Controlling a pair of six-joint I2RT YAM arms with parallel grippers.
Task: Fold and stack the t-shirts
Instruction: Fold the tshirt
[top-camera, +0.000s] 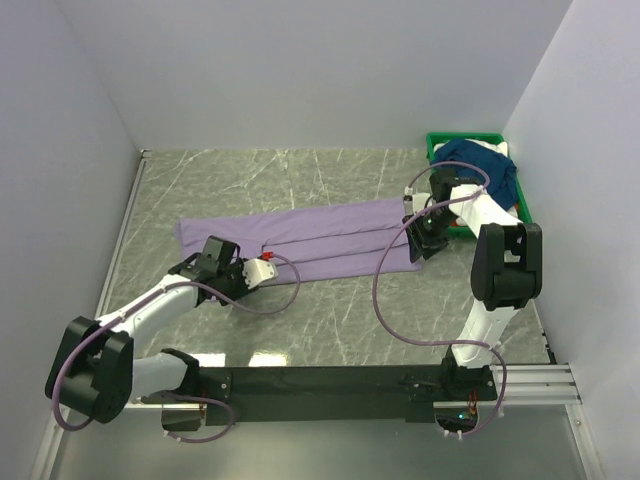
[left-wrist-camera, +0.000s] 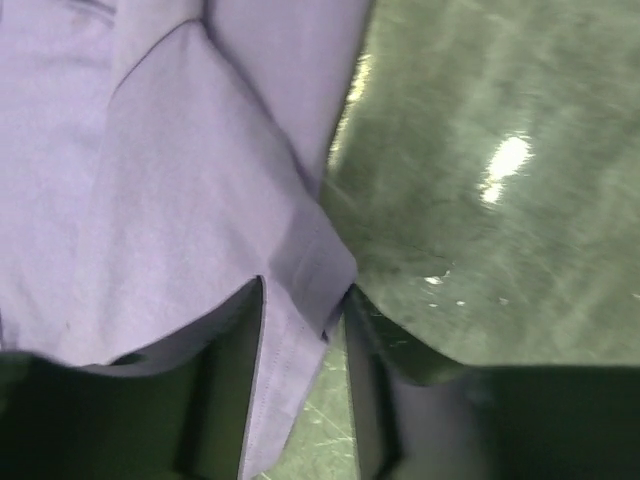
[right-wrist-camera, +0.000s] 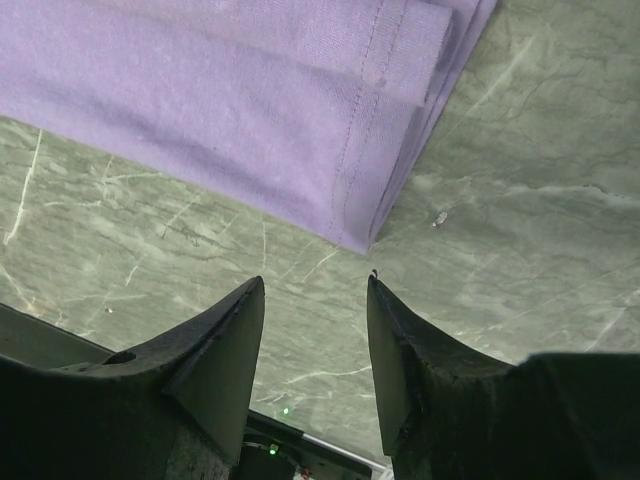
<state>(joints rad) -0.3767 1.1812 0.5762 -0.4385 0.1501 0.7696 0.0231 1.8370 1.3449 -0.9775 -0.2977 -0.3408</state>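
White arms (top-camera: 155, 298) — black joints (top-camera: 505, 262) (purple cables (top-camera: 377, 290)).

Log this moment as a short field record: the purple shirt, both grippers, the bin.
lavender t-shirt: folded into a long strip, lying flat on the table
left gripper: at the strip's near edge, cloth between its fingers; grip unclear
right gripper: open, empty, over bare table just short of the strip's corner
green bin: far right corner, holds a navy t-shirt and a white garment
stack: not started
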